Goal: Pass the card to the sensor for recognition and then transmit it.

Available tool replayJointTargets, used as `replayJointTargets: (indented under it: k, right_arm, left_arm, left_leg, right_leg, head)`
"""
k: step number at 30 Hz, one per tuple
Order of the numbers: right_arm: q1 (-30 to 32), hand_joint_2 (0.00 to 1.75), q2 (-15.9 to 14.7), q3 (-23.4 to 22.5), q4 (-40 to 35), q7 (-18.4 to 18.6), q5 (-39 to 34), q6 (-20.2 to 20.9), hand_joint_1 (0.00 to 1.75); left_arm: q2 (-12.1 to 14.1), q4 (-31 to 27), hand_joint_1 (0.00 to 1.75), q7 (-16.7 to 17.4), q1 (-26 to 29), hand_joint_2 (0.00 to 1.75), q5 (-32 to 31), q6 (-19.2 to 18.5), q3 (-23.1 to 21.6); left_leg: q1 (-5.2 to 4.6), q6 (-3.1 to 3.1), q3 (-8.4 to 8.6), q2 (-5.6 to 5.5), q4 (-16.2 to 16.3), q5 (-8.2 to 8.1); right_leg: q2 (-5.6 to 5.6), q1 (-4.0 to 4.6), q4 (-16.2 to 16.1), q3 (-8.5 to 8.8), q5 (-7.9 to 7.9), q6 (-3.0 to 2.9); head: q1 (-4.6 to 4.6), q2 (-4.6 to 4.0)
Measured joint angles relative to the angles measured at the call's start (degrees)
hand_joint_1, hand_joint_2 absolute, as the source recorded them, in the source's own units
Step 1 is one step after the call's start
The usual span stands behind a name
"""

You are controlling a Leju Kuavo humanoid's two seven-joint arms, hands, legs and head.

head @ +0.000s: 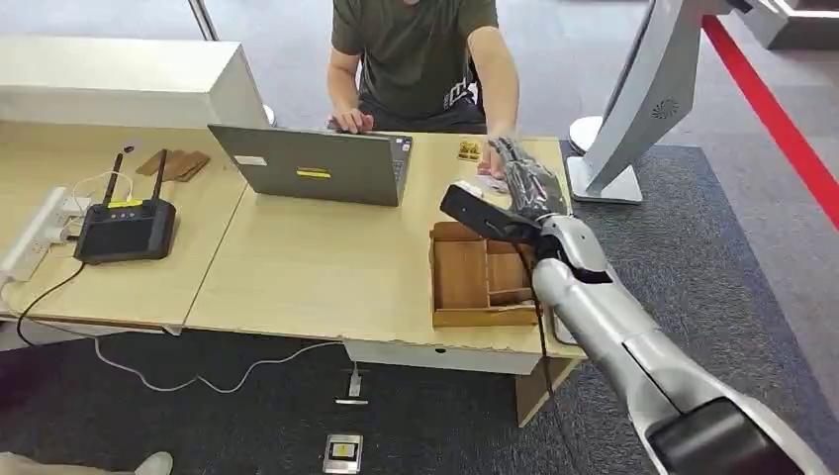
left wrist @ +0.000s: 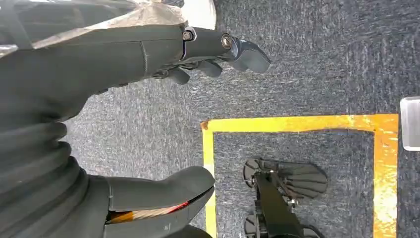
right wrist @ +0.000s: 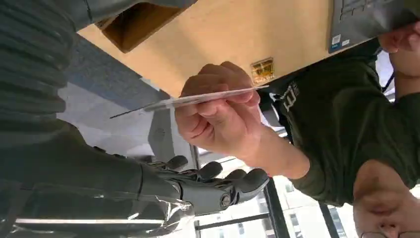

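The right robot hand [head: 522, 176] reaches out over the far right part of the bench [head: 317, 267], fingers apart and grasping nothing. In the right wrist view its dark fingers [right wrist: 218, 178] lie spread with a gap between them and the thumb, and the card [right wrist: 198, 98] sits in that gap without touching either. A person's hand [right wrist: 218, 119] pinches the card by one end, just beside the robot hand's fingers; the card's free end points back toward the robot's wrist.

Close by that person's hand, on the bench, lies a small yellow sensor [head: 469, 149]. Nearer the robot, under its forearm, stands a wooden tray [head: 475, 282] with compartments. Well off to the hand's left sits a grey laptop [head: 315, 165], where the person's other hand rests, and further left a black router [head: 127, 228] with two aerials.

The left robot hand [left wrist: 163, 114] hangs over grey carpet [left wrist: 307, 59] marked with yellow tape [left wrist: 297, 123]; its thumb and fingers are apart and it holds nothing.
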Motion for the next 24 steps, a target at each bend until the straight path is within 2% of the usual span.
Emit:
replayJointTargets:
  k: [1, 3, 4, 6, 24]
  right_arm:
    - [-0.10, 1.75, 0.33, 0.52, 0.61, 0.39, 0.87, 0.00, 0.14]
    - [-0.21, 1.75, 0.98, 1.50, 1.74, 1.28, 2.54, 0.07, 0.14]
    - [-0.22, 1.75, 1.26, 2.05, 2.27, 1.64, 3.27, 0.11, 1.55]
    - [-0.25, 1.75, 1.66, 2.86, 3.21, 2.34, 4.06, 0.15, 1.75]
    - [-1.20, 1.75, 2.77, 7.08, 8.17, 3.45, 6.01, -0.79, 1.75]
  left_arm:
    - [0.00, 0.00, 0.00, -0.07, 0.10, 1.75, 0.02, 0.00, 0.00]
    - [0.00, 0.00, 0.00, -0.22, 0.39, 1.75, 0.22, 0.00, 0.00]
    - [0.00, 0.02, 0.00, -0.33, 0.52, 1.75, 0.30, 0.00, 0.00]
    - [0.00, 0.02, 0.00, -0.52, 0.68, 1.75, 0.35, 0.00, 0.00]
    - [0.00, 0.37, 0.00, -1.11, 1.46, 1.75, 0.52, 0.00, 0.00]
  left_leg:
    - [0.00, 0.00, -0.01, -0.01, 0.00, 0.00]
    - [0.00, 0.00, 0.00, 0.02, 0.00, 0.00]
    - [0.00, 0.00, -0.01, 0.02, 0.00, 0.00]
    - [0.00, 0.00, -0.02, 0.01, 0.00, 0.00]
    - [0.00, 0.00, -0.02, 0.03, 0.00, 0.00]
  right_leg:
    - [0.00, 0.00, 0.00, 0.00, 0.00, 0.00]
    - [0.00, 0.00, -0.01, -0.01, 0.00, 0.00]
    - [0.00, 0.00, -0.01, -0.01, 0.00, 0.00]
    - [0.00, 0.01, -0.02, -0.03, 0.00, 0.00]
    - [0.00, 0.00, -0.03, -0.03, 0.01, 0.01]
  head:
    - [0.02, 0.00]
    - [0.02, 0.00]
    - [0.00, 0.00]
    - [0.02, 0.00]
    - [0.02, 0.00]
